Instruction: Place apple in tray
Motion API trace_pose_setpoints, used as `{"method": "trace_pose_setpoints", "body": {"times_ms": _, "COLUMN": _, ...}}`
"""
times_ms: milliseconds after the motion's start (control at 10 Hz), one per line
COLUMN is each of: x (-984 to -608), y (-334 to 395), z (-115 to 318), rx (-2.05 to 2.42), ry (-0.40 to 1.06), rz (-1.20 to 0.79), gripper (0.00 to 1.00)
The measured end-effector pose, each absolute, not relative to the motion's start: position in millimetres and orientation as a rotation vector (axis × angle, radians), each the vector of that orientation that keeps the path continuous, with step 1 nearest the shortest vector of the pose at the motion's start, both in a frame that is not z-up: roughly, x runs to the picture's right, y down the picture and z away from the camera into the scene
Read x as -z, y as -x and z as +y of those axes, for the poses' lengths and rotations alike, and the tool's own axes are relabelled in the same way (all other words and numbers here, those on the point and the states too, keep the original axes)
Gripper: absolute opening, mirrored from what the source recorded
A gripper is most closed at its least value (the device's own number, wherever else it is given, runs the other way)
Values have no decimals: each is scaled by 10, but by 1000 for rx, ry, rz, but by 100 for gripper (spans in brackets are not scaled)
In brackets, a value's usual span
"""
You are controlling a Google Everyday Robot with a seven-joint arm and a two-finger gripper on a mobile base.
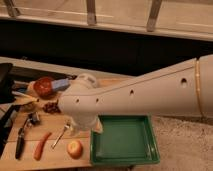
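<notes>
The apple [75, 148], small, round and yellow-orange, lies on the wooden table near its front edge. The green tray [148, 152] sits just to its right, with nothing in it. My gripper [84, 127] hangs below the thick white arm that crosses the view from the right. It is well above and slightly behind the apple, at the tray's left rim, and does not touch the apple. The arm hides part of the table behind it.
A carrot [41, 146], a metal utensil [60, 136] and a black-handled tool [20, 142] lie left of the apple. Dark red grapes [50, 106], a red bowl [44, 86] and a blue object [61, 84] sit further back. A dark wall runs behind.
</notes>
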State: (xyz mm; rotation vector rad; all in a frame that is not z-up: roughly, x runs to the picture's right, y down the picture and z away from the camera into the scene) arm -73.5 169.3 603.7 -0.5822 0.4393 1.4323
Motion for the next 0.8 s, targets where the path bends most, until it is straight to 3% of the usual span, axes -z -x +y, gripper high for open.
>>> {"method": "trace_pose_setpoints", "body": {"times_ms": 300, "x": -6132, "y": 904, "z": 1802, "rx": -1374, "ry": 625, "rz": 445, "gripper": 74}}
{"method": "trace_pose_setpoints", "body": {"times_ms": 800, "x": -6210, "y": 1762, "z": 2437, "rx": -1236, "ry": 763, "rz": 419, "gripper": 74}}
